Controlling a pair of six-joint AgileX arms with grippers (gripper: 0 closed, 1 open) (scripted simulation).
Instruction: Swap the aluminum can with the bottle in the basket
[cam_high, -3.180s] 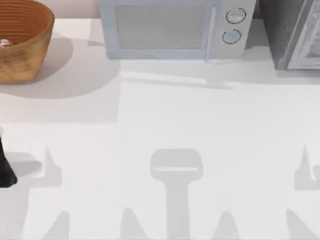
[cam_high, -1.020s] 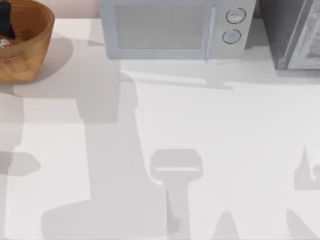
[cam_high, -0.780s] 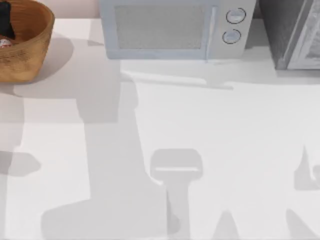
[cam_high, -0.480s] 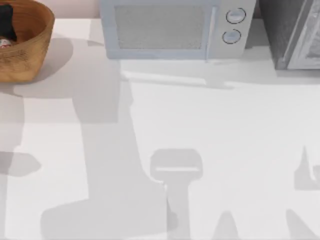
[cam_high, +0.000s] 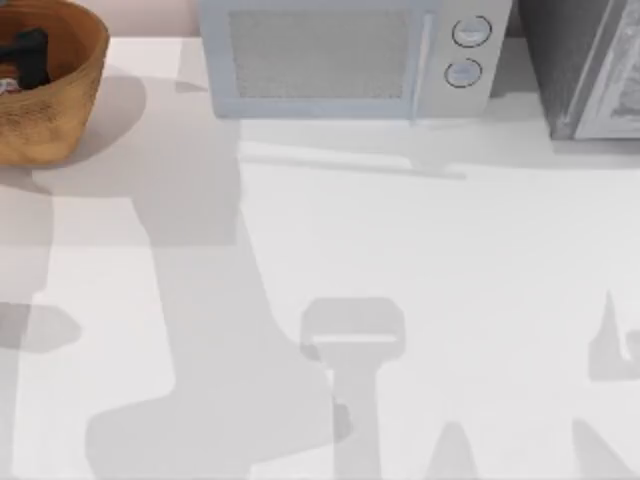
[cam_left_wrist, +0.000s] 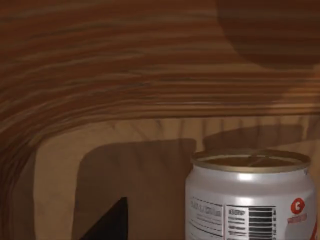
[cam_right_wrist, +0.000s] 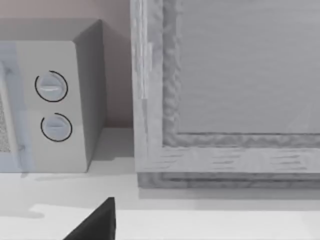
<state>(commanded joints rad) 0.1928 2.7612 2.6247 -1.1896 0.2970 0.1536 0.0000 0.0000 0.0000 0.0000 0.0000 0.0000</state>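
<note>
The orange-brown wicker basket (cam_high: 70, 60) stands at the table's back left corner. My left gripper (cam_high: 25, 50) is down inside it, open, with nothing between its fingers. The aluminum can (cam_left_wrist: 250, 200), white with red label marks and a dull-gold top, stands upright on the basket floor, close beside one dark finger (cam_left_wrist: 107, 225) and not touching it. From above, a sliver of the can (cam_high: 5, 85) shows at the picture's left edge, just beside the gripper. The bottle is out of view. My right arm is parked; one finger (cam_right_wrist: 95, 225) points toward the back right.
A pale microwave (cam_high: 350, 55) with two round knobs (cam_high: 465, 50) stands at the back centre. A grey cabinet (cam_high: 590, 65) sits at the back right. The ribbed basket wall (cam_left_wrist: 150, 65) rises close around the left gripper. The arms' shadows lie on the white tabletop (cam_high: 400, 250).
The left gripper went from the table's front left edge into the basket. Over the last second it shifted a little to the right inside it. The right arm stayed still.
</note>
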